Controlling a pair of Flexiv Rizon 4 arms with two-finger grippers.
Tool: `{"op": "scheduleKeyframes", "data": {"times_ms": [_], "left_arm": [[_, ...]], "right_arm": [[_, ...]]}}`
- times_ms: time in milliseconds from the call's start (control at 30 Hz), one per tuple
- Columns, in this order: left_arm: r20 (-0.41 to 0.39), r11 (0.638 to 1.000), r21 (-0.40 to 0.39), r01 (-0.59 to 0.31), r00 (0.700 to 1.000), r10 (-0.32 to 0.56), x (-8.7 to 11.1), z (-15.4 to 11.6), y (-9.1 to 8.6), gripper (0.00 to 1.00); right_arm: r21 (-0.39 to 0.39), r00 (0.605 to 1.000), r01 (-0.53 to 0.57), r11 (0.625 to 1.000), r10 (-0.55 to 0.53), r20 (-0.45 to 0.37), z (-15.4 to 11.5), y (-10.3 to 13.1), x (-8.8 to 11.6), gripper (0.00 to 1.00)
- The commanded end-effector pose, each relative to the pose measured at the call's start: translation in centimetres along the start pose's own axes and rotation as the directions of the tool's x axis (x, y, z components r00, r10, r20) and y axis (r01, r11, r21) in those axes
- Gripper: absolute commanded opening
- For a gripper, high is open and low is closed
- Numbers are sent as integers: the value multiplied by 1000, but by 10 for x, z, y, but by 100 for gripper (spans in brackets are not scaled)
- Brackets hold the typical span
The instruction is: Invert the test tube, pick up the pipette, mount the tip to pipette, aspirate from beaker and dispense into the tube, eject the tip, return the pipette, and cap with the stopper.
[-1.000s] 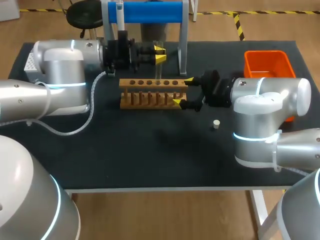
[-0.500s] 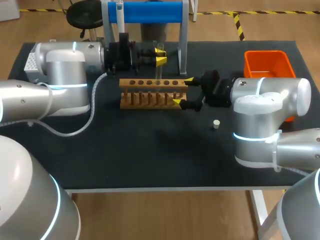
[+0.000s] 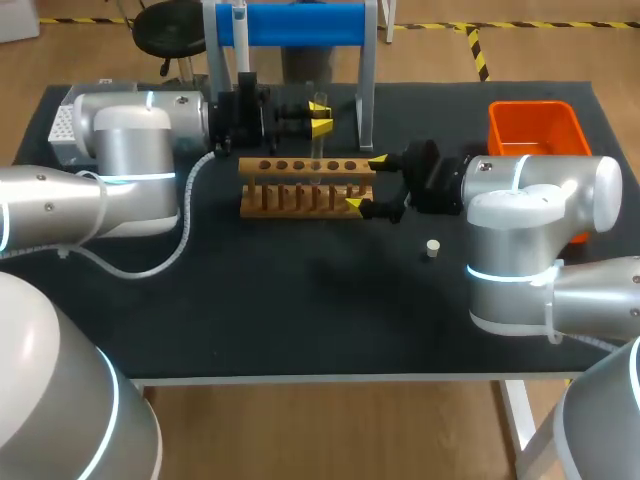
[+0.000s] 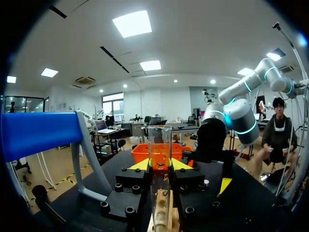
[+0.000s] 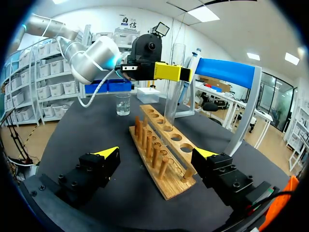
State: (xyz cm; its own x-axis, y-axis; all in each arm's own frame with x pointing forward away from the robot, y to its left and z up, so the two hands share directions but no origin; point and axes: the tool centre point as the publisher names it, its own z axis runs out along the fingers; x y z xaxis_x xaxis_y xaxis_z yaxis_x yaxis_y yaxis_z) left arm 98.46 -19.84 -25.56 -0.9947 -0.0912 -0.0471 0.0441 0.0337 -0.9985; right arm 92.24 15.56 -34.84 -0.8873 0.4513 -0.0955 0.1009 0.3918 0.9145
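We can read no writing, label, number or sign on the desk [image 3: 300,310] or on anything standing on it. The test tube [image 4: 159,145] and the wooden rack [image 3: 305,192] show no marks that we can make out.

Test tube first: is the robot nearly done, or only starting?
Nearly done with setting it in the rack, but not finished yet. The left gripper holds the test tube upright over the wooden rack. The beaker stands untouched, and the stopper lies on the table, so filling and capping are left.
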Motion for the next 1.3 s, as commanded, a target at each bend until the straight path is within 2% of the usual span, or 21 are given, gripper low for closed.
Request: {"op": "scheduleKeyframes", "data": {"times_ms": [33,1233,1267,1300], "left_arm": [[-5,1000,10,2,1000,-2,-3,1,6,0],[13,998,44,33,999,-33,-6,-1,34,0],[17,998,44,34,999,-35,-5,-1,34,41],[21,998,47,37,999,-38,-5,-2,33,100]], "right_arm": [[-1,1000,0,1000,0,1,0,0,0,100],[-1,1000,0,1000,0,1,0,0,0,100],[-1,1000,0,1000,0,1,0,0,0,100],[-1,1000,0,1000,0,1,0,0,0,100]]}}
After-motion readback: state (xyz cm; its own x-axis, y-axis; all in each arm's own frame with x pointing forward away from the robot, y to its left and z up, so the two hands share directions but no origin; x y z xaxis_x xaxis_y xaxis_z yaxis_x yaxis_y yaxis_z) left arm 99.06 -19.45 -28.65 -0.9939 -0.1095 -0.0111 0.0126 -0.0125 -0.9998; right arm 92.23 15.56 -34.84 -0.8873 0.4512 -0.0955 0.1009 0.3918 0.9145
